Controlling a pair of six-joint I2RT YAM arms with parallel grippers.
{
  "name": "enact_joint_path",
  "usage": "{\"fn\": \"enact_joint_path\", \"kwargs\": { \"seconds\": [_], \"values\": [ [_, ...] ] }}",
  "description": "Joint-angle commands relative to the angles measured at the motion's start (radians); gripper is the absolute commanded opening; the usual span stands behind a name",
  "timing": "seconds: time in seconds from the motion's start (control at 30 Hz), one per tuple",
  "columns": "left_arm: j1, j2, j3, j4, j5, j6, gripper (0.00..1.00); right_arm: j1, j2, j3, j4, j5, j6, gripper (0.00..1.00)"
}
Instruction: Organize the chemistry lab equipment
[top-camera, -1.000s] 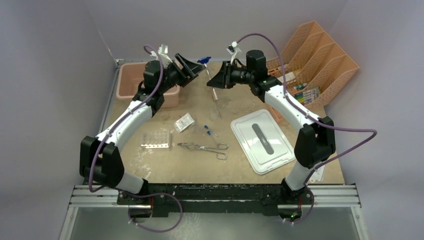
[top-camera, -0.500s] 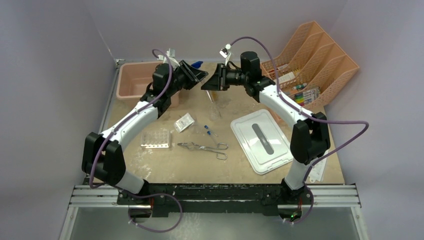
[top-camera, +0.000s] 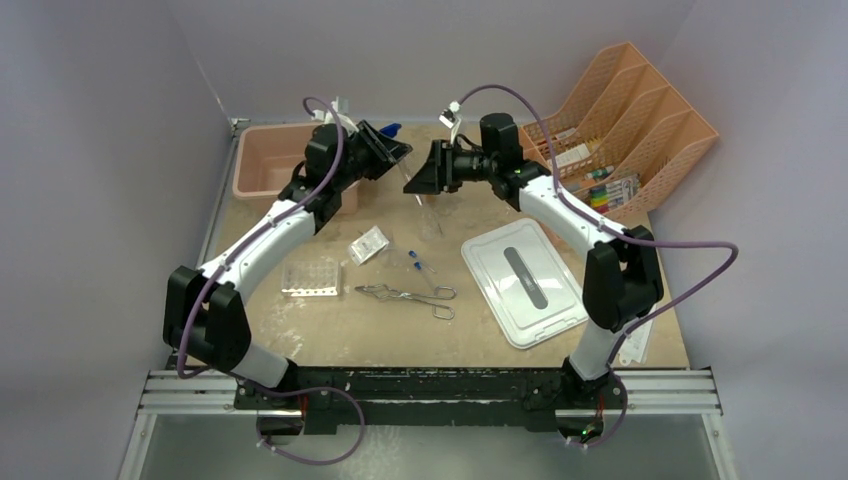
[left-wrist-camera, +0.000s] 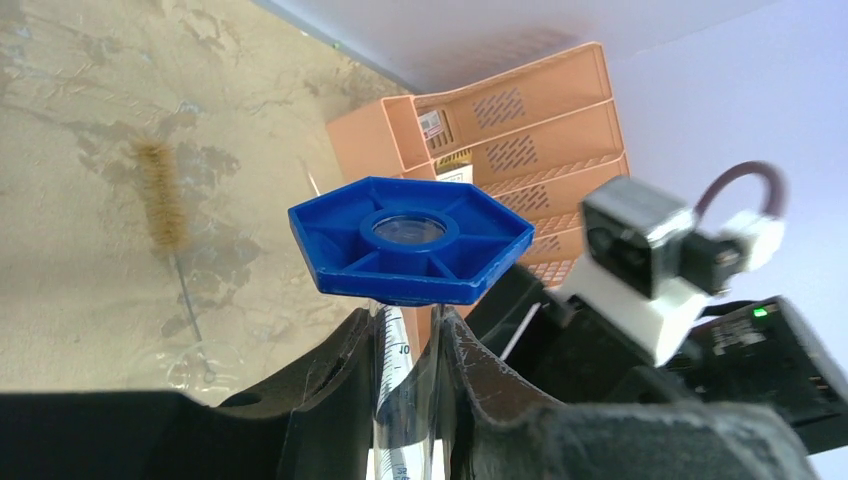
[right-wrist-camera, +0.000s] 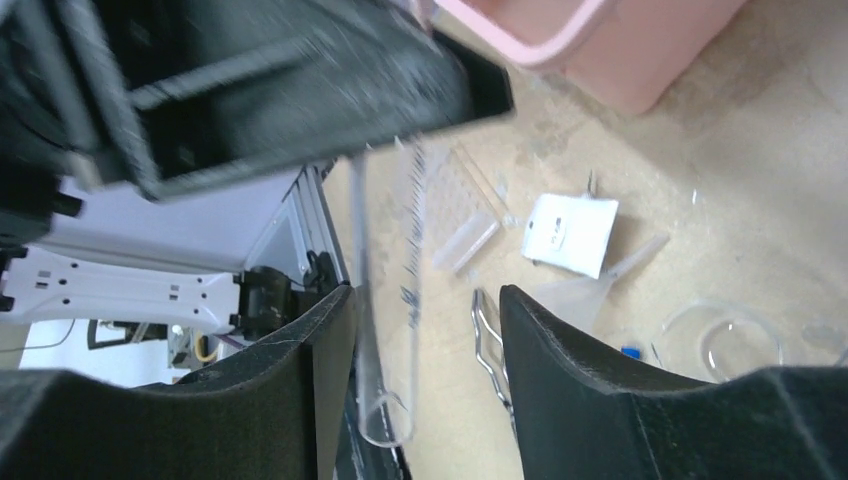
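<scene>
A clear graduated cylinder (left-wrist-camera: 405, 395) with a blue hexagonal base (left-wrist-camera: 410, 240) is held in the air at the back of the table; my left gripper (left-wrist-camera: 405, 345) is shut on its tube just below the base. Its open end (right-wrist-camera: 385, 415) hangs between the fingers of my right gripper (right-wrist-camera: 425, 320), which is open: the tube rests against one finger (right-wrist-camera: 300, 390) and stands apart from the other. From above, the left gripper (top-camera: 398, 152) and right gripper (top-camera: 421, 178) face each other. Silver tongs (top-camera: 405, 294), tube rack (top-camera: 311, 278), small bag (top-camera: 368, 244) and blue-capped vials (top-camera: 418, 261) lie on the table.
A pink bin (top-camera: 262, 165) stands at the back left and an orange file organizer (top-camera: 630, 120) at the back right. A white lid (top-camera: 524, 282) lies right of centre. A thin brush (left-wrist-camera: 165, 195) and a clear flask (right-wrist-camera: 720, 340) lie below the grippers.
The arms stayed together at the back. My left gripper shut on the cylinder below its blue base, then my right gripper opened and let go of the tube.
</scene>
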Motion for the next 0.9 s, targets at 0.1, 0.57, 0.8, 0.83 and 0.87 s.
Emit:
{"fn": "enact_joint_path", "kwargs": {
  "seconds": [0.1,0.57,0.8,0.83,0.87],
  "values": [
    [0.0,-0.001,0.069,0.032,-0.008,0.021,0.0,0.001,-0.063,-0.045,-0.032,-0.035,-0.071,0.5],
    [0.0,-0.025,-0.002,0.016,0.023,0.017,0.33,0.001,-0.039,0.011,0.022,-0.006,-0.027,0.21],
    [0.001,-0.025,-0.001,0.02,0.02,0.019,0.09,0.001,-0.035,0.025,0.011,-0.031,-0.03,0.35],
    [0.002,-0.028,0.006,0.01,0.006,0.026,0.08,0.002,-0.037,0.024,0.004,-0.034,-0.031,0.44],
    [0.008,-0.031,0.016,-0.013,-0.018,0.035,0.08,0.0,-0.043,0.018,0.002,-0.035,-0.032,0.52]
  ]
}}
